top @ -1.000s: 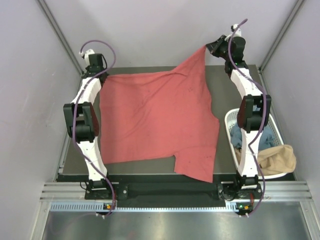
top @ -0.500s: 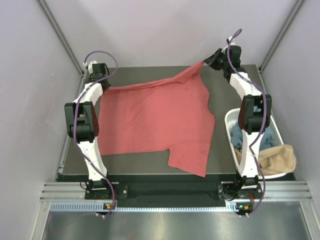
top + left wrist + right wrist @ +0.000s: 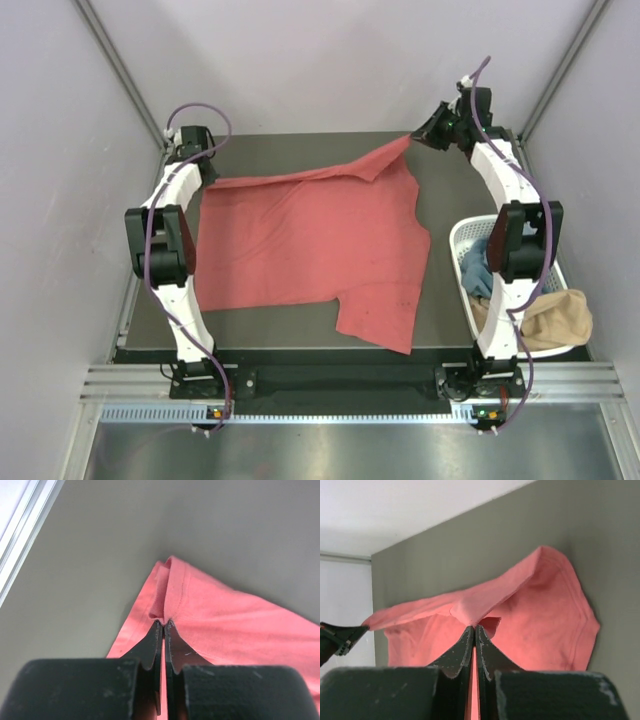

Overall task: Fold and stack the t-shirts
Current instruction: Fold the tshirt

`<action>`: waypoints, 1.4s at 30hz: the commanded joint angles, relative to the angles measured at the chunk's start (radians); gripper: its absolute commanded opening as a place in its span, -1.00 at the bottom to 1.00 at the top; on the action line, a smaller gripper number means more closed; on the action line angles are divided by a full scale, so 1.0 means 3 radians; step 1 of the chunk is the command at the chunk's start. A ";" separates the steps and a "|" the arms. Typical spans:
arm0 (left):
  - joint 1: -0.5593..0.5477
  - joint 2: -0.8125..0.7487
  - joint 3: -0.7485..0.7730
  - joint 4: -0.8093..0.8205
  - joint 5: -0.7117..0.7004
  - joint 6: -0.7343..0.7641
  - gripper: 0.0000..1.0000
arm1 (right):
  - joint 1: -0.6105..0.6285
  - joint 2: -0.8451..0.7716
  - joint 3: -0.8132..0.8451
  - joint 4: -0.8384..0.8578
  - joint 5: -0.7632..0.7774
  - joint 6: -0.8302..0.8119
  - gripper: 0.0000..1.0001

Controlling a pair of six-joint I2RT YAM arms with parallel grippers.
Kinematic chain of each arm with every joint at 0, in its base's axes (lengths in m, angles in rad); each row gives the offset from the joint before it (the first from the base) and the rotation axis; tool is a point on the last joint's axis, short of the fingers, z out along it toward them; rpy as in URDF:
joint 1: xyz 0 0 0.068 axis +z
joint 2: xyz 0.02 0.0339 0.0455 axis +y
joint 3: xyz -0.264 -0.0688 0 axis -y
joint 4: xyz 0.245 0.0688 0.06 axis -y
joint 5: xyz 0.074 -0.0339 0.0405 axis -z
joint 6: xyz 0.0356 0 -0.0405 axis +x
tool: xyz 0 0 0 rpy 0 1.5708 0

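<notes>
A coral-red cloth t-shirt (image 3: pixel 310 240) lay across the grey counter (image 3: pixel 450 200). The left gripper (image 3: pixel 162 624) and right gripper (image 3: pixel 474 627) each clenched 1 of its far corners.

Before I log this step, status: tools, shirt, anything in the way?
Left tool shut on coral-red t-shirt, far corner. Right tool shut on other far corner, raised. Nothing lying on the shirt.

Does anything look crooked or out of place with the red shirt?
Yes. The red shirt lies skewed on the table: its far right corner is pinched up off the surface by the right gripper, creasing the far edge.
</notes>
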 commanded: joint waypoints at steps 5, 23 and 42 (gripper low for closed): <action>0.0098 -0.0179 0.0167 -0.0485 0.0007 -0.0018 -1.00 | -0.0013 -0.0262 -0.0074 -0.0900 -0.0044 -0.0171 -1.00; 0.0185 -0.0026 0.0152 -0.1052 0.0058 0.0044 -1.00 | -0.0080 -0.0436 -0.0197 -0.1478 0.0073 -0.0575 -1.00; 0.0185 0.0271 0.0315 -0.1359 0.0227 0.0013 -1.00 | -0.0136 -0.0431 -0.0044 -0.1483 -0.0279 -0.0274 -1.00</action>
